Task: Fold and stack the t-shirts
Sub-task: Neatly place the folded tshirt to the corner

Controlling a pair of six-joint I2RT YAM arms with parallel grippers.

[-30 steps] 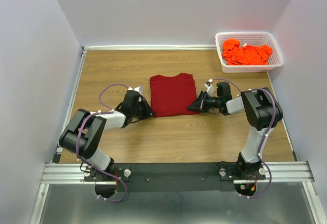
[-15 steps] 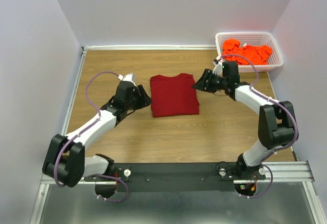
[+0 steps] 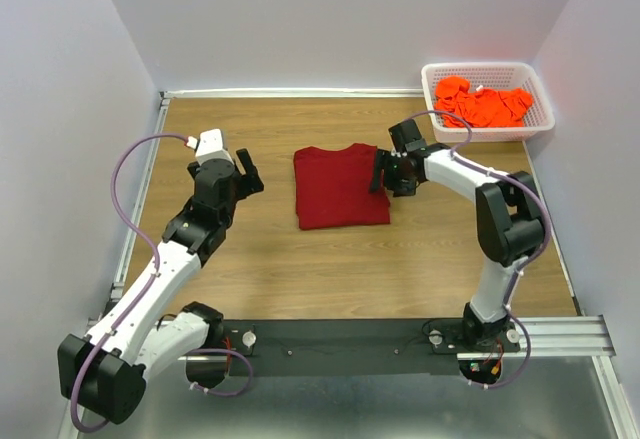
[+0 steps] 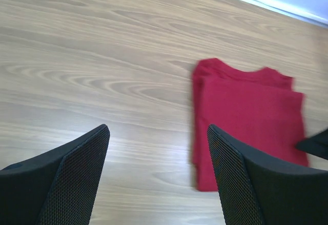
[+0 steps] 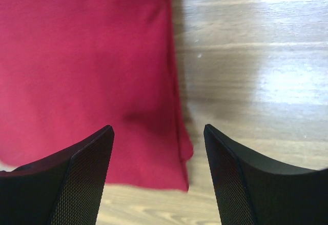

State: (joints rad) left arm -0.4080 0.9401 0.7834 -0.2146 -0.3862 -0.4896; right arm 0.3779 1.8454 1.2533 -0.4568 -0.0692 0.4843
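- Two sets of jaws hang open and empty over the surface (image 3: pixel 300 259).
- Red shirt (image 3: pixel 340 187) lies folded, its right edge under the right jaws and well apart from the left jaws.
- Orange shirts (image 3: pixel 485 107) sit in the basket (image 3: pixel 490 132), beyond the right jaws.
- Lift the right jaws straight up before swinging away, so they don't drag the fold.
- Half a second ago the left jaws were just beside the shirt's left edge; they have backed off.

White mesh basket (image 3: pixel 490 133) at the wooden table's (image 3: pixel 330 269) far right corner — seemingly touching the wall
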